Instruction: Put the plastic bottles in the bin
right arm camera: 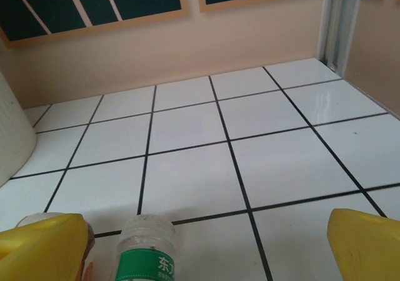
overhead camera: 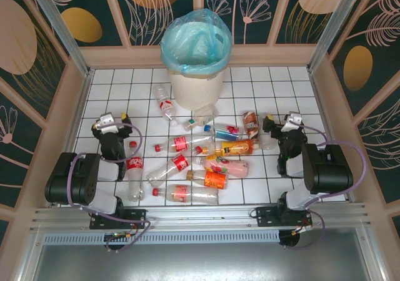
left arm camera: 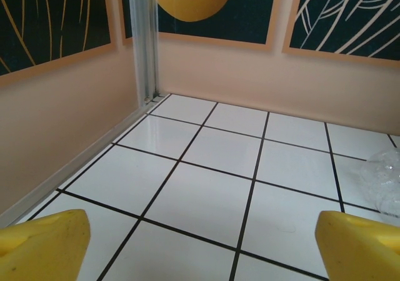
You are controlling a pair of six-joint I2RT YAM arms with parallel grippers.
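The bin (overhead camera: 195, 50), off-white with a light blue bag, stands at the back centre. Several plastic bottles lie on the tiles before it: a red-labelled one (overhead camera: 134, 168) by the left arm, an orange one (overhead camera: 215, 180), a pink one (overhead camera: 225, 166) and a brown one (overhead camera: 251, 125). My left gripper (overhead camera: 112, 121) (left arm camera: 200, 250) is open over bare tile, its yellow fingers (left arm camera: 44, 243) wide apart. My right gripper (overhead camera: 280, 122) (right arm camera: 203, 250) is open too. A clear green-labelled bottle (right arm camera: 147, 253) lies between its fingers (right arm camera: 365, 243), nearer the left one, ungripped.
The white tiled floor (overhead camera: 281, 87) is walled by peach panels on three sides. A clear bottle (left arm camera: 384, 181) shows at the right edge of the left wrist view. The bin wall (right arm camera: 12, 131) rises at the left of the right wrist view.
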